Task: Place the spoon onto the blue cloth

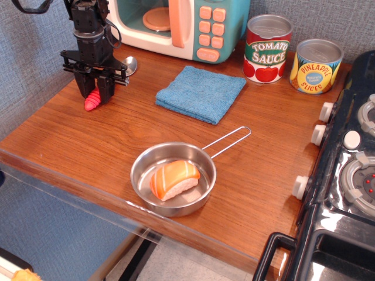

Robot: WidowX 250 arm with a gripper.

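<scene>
The red and white can at the back of the surface read "TOMATO SAUCE" on a green banner. The yellow and blue can just beside it read "PINEAPPLE SLICES". The microwave's buttons bore no legible marks.

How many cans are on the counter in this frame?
2. The tomato sauce can stands at the back right of the toy microwave; the pineapple slices can stands just right of it, near the stove. None appears hidden.
</scene>
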